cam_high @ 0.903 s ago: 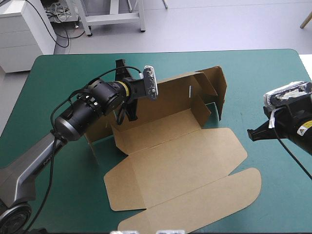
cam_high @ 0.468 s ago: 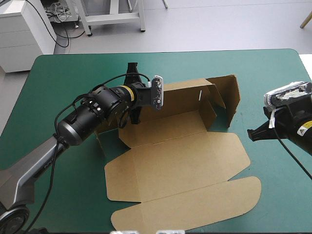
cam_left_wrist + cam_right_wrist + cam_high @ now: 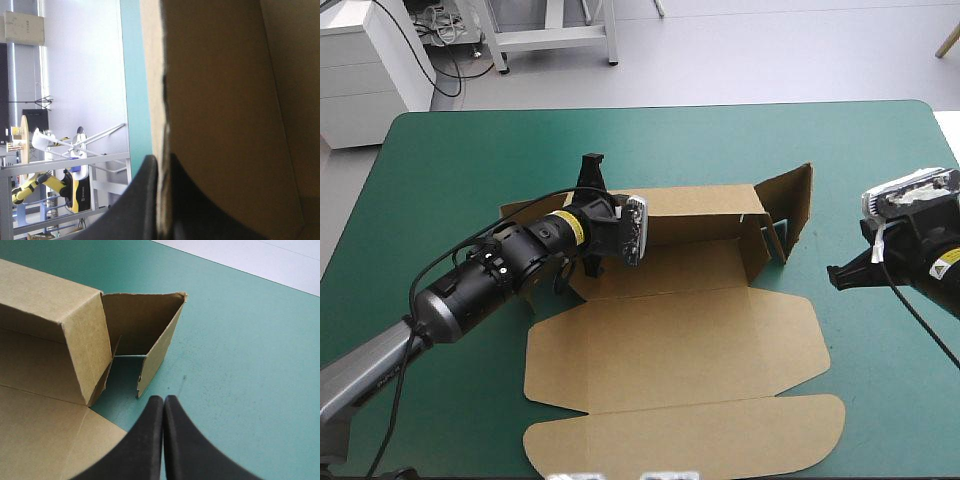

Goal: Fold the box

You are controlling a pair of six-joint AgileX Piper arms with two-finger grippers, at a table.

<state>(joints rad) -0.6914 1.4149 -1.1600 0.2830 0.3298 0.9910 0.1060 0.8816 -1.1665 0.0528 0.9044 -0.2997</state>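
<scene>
The brown box (image 3: 670, 340) lies in the middle of the table, with its lid and front flaps flat toward the near edge. Its back wall (image 3: 705, 205) stands upright, and a side flap (image 3: 792, 205) rises at the right end. My left gripper (image 3: 589, 210) is shut on the left end of that back wall. In the left wrist view the board's edge (image 3: 162, 100) runs between the black fingers (image 3: 145, 200). My right gripper (image 3: 842, 273) hovers to the right of the box, shut and holding nothing. In the right wrist view the right gripper (image 3: 163, 399) points at the side flap (image 3: 150, 325).
Bare teal-green cover (image 3: 470, 150) stretches between the box and the table's far edge, and also right of the side flap (image 3: 240, 355). The table's right edge (image 3: 945, 130) runs close behind the right arm.
My left gripper has swung the back wall's left end toward the near edge. The box has turned square to the table, and its flat flaps have slid nearer. The right arm has not moved.
</scene>
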